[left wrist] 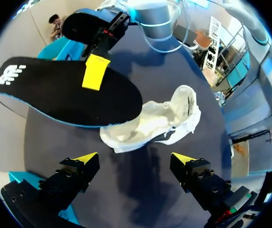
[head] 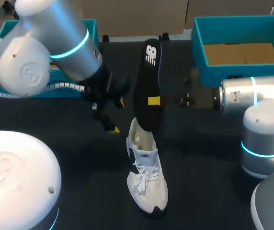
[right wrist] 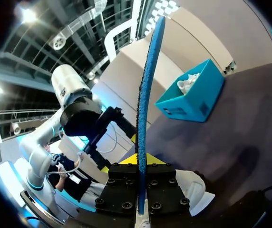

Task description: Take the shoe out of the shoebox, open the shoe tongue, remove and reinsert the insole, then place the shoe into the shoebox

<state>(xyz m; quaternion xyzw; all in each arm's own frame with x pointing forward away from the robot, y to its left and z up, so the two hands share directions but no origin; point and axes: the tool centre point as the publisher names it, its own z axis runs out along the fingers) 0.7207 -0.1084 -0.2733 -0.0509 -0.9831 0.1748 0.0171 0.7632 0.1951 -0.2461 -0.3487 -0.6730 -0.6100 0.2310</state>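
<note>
Above the white shoe, right gripper pinches the black, blue-edged insole; left gripper gapes empty

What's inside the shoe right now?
Only pale lining shows inside the white shoe. The black insole, gripped by the right tool, overlaps the opening and hides the rest.

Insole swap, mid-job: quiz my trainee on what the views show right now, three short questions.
1. True or false: the left jaws hold the insole.
2. The white shoe is: A) lifted by the right jaws, B) standing on the table, C) clamped in the left jaws.
3. Fill in: the left jaws are ___ and empty.
Key: 1 false, the right jaws grip it; 2 B; 3 open.
</note>
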